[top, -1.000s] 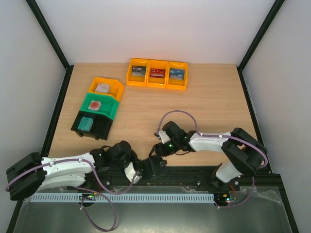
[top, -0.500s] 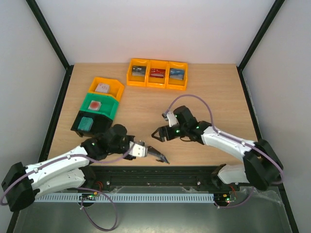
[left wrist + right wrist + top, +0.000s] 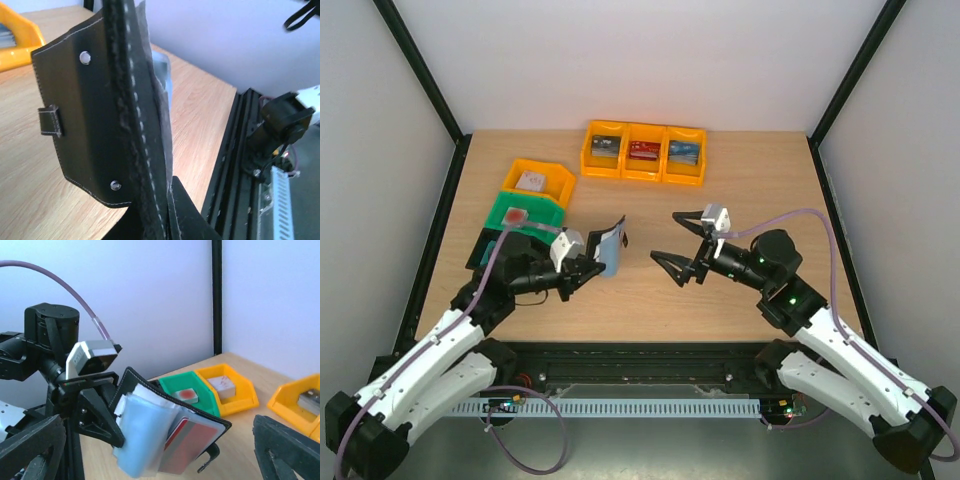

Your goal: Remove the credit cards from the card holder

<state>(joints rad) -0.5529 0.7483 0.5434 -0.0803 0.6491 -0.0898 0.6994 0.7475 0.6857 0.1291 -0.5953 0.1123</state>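
The card holder [image 3: 611,243] is a black stitched bifold with a snap tab, held upright above the table. My left gripper [image 3: 592,260] is shut on its lower edge, and its fingers [image 3: 187,210] pinch the black cover [image 3: 90,115]. In the right wrist view the holder [image 3: 150,390] hangs open, showing pale blue clear pockets [image 3: 140,443] and a red credit card [image 3: 188,448] still tucked inside. My right gripper [image 3: 666,236] stands wide open and empty, a short way right of the holder and facing it. Both of its fingers [image 3: 287,450] point towards the holder.
A row of three yellow bins [image 3: 643,152] with small items stands at the back. At the left are a yellow bin [image 3: 538,182] and a green bin [image 3: 525,218], then a black bin [image 3: 492,255] partly behind my left arm. The black rail [image 3: 700,350] runs along the front edge.
My left arm has lifted the holder from the front rail to mid-table. My right gripper has let go, drawn back to the right and opened wide.
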